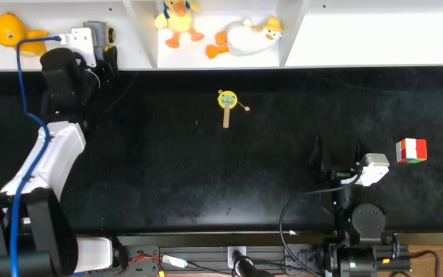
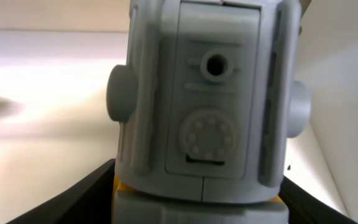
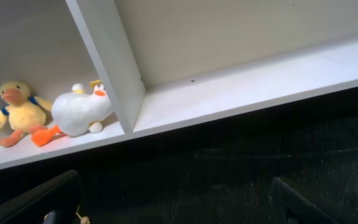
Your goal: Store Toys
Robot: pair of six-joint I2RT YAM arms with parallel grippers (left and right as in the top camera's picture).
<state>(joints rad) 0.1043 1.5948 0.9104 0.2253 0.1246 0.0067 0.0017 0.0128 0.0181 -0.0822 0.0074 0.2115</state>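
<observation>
A grey robot toy [image 2: 204, 99] with a yellow base stands between the dark fingers of my left gripper [image 2: 197, 177], which is shut on it. In the top view this gripper [image 1: 103, 55] holds the robot toy [image 1: 97, 33] at the mouth of the shelf's left compartment, next to a round orange toy [image 1: 8, 29]. A small yellow rattle drum [image 1: 227, 104] on a wooden stick lies on the black table. A colour cube [image 1: 411, 151] sits at the right. My right gripper [image 1: 337, 156] hovers well above the table at the right, open and holding nothing [image 3: 179, 208].
The white shelf [image 1: 360, 35] runs along the back edge. Its middle compartment holds a yellow duck plush [image 1: 179, 19] and a white duck plush [image 1: 248, 37], also seen as the yellow duck [image 3: 17, 112] and white duck [image 3: 79, 112] beside a divider [image 3: 107, 62]. A blue cable [image 1: 21, 85] runs along the left arm.
</observation>
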